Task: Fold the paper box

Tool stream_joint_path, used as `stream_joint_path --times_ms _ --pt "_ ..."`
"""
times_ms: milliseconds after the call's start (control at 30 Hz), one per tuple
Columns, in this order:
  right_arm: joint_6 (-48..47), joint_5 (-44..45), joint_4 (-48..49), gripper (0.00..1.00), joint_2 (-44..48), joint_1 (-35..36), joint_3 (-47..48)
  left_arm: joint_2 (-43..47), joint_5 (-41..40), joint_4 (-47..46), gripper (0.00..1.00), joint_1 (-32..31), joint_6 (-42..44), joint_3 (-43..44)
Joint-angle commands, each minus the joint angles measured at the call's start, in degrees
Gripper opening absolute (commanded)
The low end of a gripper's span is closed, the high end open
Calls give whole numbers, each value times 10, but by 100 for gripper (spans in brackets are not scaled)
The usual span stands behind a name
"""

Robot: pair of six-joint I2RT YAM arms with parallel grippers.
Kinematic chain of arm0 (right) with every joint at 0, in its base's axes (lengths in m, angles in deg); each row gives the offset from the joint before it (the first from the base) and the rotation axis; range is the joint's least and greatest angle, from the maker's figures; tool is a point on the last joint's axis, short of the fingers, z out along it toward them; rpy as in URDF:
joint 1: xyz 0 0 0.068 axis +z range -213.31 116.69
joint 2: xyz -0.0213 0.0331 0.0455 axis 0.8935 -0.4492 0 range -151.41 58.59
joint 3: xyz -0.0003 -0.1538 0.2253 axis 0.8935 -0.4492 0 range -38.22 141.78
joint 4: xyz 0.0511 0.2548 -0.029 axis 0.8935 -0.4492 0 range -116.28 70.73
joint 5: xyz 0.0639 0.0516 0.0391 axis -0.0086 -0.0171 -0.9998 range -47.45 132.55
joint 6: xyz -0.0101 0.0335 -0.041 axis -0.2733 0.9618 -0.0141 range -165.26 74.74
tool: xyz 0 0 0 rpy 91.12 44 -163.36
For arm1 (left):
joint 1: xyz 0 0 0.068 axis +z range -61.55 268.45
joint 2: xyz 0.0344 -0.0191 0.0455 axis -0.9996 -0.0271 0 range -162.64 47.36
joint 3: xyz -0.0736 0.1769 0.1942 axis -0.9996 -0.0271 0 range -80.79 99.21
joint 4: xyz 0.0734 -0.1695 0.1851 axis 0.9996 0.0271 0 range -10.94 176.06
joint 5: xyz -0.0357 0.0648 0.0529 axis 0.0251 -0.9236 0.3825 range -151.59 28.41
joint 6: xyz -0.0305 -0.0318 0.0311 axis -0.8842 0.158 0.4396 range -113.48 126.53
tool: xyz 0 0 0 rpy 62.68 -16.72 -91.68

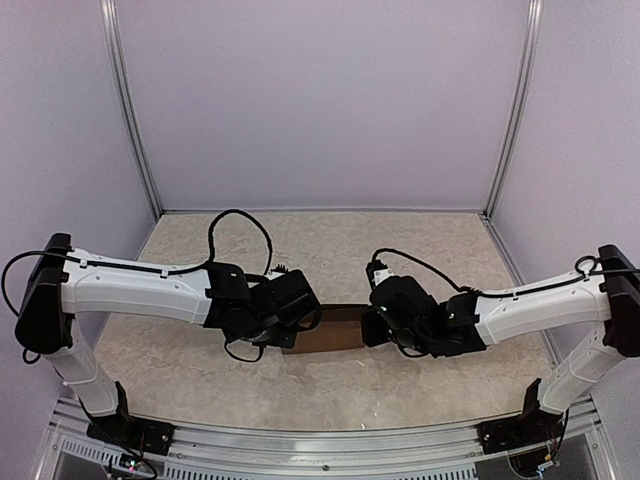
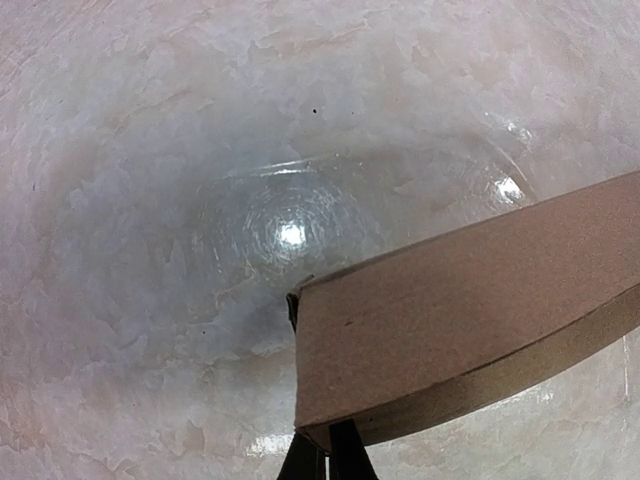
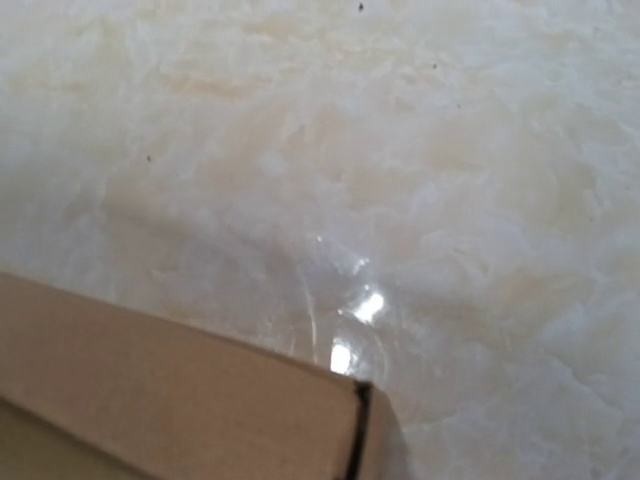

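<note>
Plainly, the plain brown cardboard paper box (image 1: 325, 330), still open at the top, sits over the middle of the pale marbled table (image 1: 420, 250), toward its near edge, spanning the gap between the two arms. Toward the table's left side, the left gripper (image 2: 327, 458) meets one end of the box. In the left wrist view its dark fingertips (image 2: 345, 455) stand pressed together right under the box's near corner, though whether a thin wall of card is nipped between them cannot be told. Toward the table's right side, the right gripper (image 1: 370, 325) meets the other end. Its fingers do not show in its own wrist view, where only the box's far corner with a dark seam appears, and its jaws are closed too. Whether the box rests on the table or hangs a little above it cannot be made out. The box looks very light and hollow. Its panels seem stiff along the creases but easy to dent or bow if squeezed across a broad face, and the smooth card would probably slide on the glossy table under a sideways push. Hold is best taken at the ends, on a folded edge or tab where the card is doubled, with one gripper bracing against the other.
</note>
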Motion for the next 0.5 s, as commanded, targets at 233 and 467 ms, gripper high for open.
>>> stream_joint_path --times_ms 233,467 --pt "6 -18 32 0 -34 36 -56 -8 92 -12 13 12 16 -40" --pt "5 7 17 0 -35 36 -45 37 141 -55 29 38 49 -79"
